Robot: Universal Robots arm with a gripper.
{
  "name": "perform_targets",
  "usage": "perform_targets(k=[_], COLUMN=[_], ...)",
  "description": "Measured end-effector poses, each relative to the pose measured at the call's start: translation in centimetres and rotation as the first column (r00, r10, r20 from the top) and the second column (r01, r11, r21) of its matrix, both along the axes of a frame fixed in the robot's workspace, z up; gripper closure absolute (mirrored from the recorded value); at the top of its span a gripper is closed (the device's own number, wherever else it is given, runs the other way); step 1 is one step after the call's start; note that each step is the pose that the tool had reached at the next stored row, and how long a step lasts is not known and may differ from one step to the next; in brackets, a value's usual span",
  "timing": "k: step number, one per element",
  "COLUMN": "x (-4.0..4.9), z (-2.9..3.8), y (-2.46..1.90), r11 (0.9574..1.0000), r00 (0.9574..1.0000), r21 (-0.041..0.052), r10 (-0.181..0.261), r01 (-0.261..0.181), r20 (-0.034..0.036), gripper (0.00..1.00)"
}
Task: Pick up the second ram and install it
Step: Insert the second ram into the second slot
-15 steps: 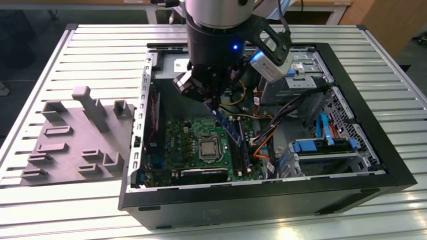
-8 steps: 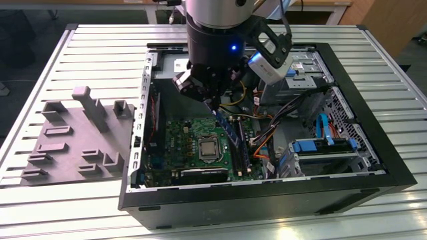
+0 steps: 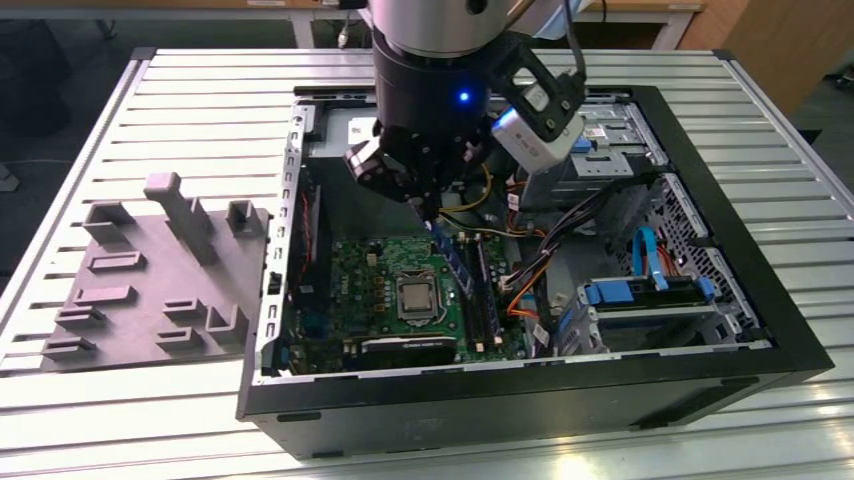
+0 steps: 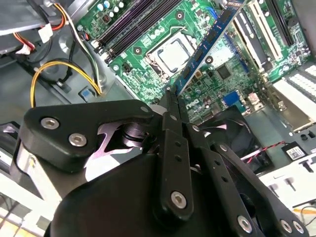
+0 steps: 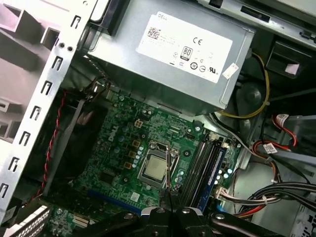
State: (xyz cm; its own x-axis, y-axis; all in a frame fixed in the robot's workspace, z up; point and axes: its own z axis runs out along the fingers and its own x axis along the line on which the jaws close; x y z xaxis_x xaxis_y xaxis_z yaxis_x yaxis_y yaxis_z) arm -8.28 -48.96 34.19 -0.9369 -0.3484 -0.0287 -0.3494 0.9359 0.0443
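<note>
Above the motherboard point(image 4: 143, 37), beside the processor point(image 4: 173, 54), the gripper point(image 4: 171, 95) is clenched on the second ram point(image 4: 207, 45) — held on edge, running roughly along the slots point(image 4: 123, 22), likely for lining up.

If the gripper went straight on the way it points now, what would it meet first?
Likely the motherboard: the gripper is shut on the ram stick, whose lower edge hangs above the board beside the processor, close to the memory slots. Depth is unclear.
</note>
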Motion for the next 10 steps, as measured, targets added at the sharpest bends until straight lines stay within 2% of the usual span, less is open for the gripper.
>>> perform_targets(k=[6, 10], x=[0.0, 0.0], z=[-0.01, -0.03], y=[0.0, 0.0], r11=[0.9988, 0.9962], r00=[0.9988, 0.9962], r21=[0.0, 0.0001], r10=[-0.049, -0.087], r01=[0.049, 0.087], r20=[0.0, 0.0], gripper=[0.88, 0.88])
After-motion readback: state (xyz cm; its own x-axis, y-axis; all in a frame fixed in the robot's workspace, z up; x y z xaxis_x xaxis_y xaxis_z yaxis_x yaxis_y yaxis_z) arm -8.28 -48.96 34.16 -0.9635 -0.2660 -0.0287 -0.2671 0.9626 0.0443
